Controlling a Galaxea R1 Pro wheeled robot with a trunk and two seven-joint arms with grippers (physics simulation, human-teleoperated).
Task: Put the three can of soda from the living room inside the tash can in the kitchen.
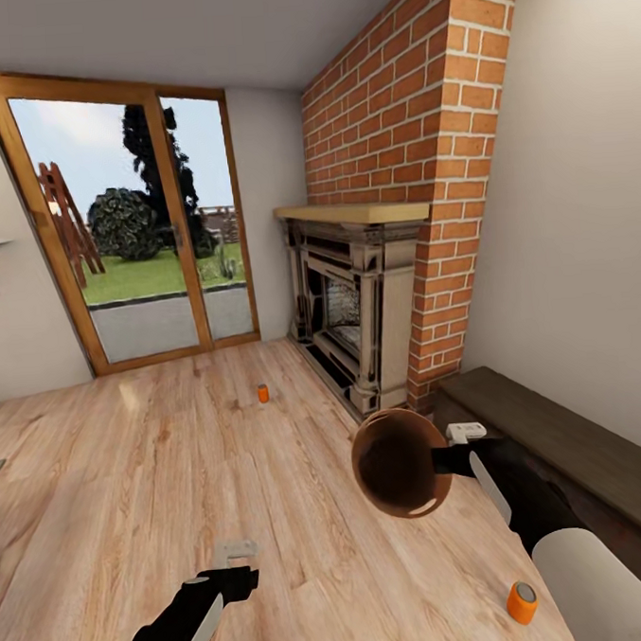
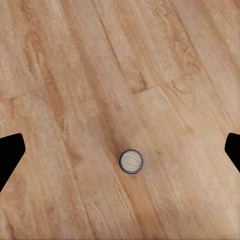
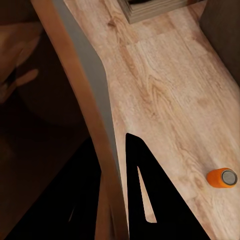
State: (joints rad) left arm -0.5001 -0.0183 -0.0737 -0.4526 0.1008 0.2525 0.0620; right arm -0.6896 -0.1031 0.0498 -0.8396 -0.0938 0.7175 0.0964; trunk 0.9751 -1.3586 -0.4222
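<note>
You are in the living room, facing the fireplace (image 1: 357, 299) and brick chimney (image 1: 414, 144). Your right end effector (image 1: 459, 459) is clamped on the rim of the tash can (image 1: 400, 463), which hangs tipped with its brown inside toward you, at about 4 o'clock from the middle of the head view. One orange can (image 1: 263, 392) stands on the wood floor (image 1: 130, 465) near the middle of that view, well apart from you; a second orange can (image 1: 522, 602) stands upright at 5 o'clock, just beside your right forearm.

Your left end effector (image 1: 239, 563) is spread open, fingertips wide in the wrist view, hovering straight over the blue can (image 2: 131, 161), which stands upright between them but lower down.

Risks, as I judge them: the blue can sits a little off centre between the fingers, so a descent without correction could clip its rim and topple it, sending it rolling. The bin is gripped by its rim alone and tilted; a quick swing of the right arm may let it slip or sweep into the nearby orange can or the low worktop (image 1: 575, 447) at 3 o'clock.
</note>
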